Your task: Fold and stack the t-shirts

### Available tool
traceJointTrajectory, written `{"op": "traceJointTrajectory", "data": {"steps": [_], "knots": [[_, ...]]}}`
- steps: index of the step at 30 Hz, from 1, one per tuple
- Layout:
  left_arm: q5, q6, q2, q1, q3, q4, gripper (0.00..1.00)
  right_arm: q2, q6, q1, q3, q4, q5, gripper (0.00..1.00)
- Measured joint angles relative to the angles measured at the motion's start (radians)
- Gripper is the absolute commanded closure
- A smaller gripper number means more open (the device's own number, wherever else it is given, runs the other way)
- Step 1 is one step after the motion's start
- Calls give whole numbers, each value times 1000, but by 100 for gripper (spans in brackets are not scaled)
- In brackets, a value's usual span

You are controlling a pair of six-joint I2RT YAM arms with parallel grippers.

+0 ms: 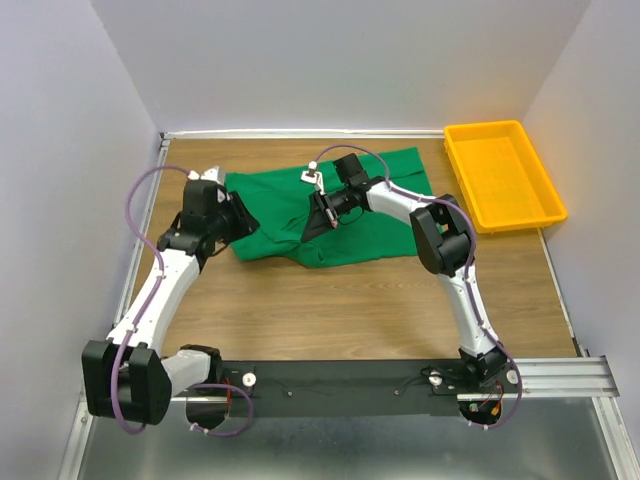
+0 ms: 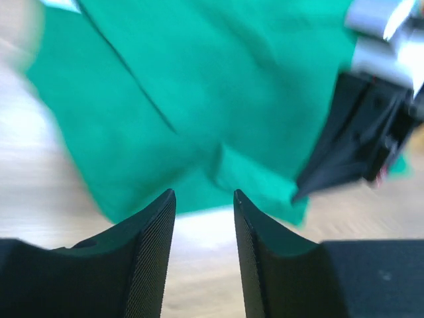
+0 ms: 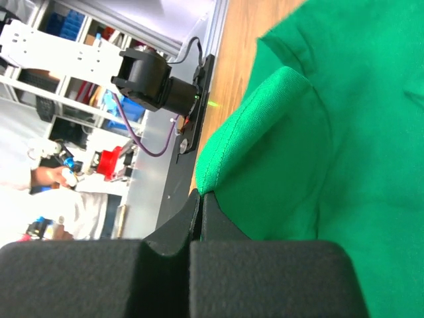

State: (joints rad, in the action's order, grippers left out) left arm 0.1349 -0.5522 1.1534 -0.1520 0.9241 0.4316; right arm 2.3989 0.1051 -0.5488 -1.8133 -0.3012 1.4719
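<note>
Nearest us, the bare wooden surface (image 1: 330, 310) gives open room. Our left hand (image 2: 204, 199) hovers parted and empty at the left edge of the green t-shirt (image 1: 380, 220). Our right hand (image 3: 201, 197) is clamped on a raised fold of it. An orange bin (image 1: 500, 175) sits far right.

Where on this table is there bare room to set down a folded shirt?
The table is bare in a wide band between the shirt and the rail. The tray looks empty too. Crowded: the far middle, where the left gripper and right gripper are at the shirt.
</note>
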Motion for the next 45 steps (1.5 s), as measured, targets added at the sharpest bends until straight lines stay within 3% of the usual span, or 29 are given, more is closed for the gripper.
{"op": "traceJointTrajectory", "data": {"steps": [6, 11, 27, 45], "knots": [[243, -135, -8, 4, -203, -120, 53, -23, -28, -4, 1, 1, 3, 99], [338, -180, 9, 5, -229, -210, 53, -23, -32, -9, 1, 0, 3, 99], [406, -139, 95, 92, -233, -298, 48, -24, -39, -21, 20, 0, 3, 99], [512, -125, 196, 94, -239, -399, 48, -24, -39, -28, 20, 0, 3, 99]]}}
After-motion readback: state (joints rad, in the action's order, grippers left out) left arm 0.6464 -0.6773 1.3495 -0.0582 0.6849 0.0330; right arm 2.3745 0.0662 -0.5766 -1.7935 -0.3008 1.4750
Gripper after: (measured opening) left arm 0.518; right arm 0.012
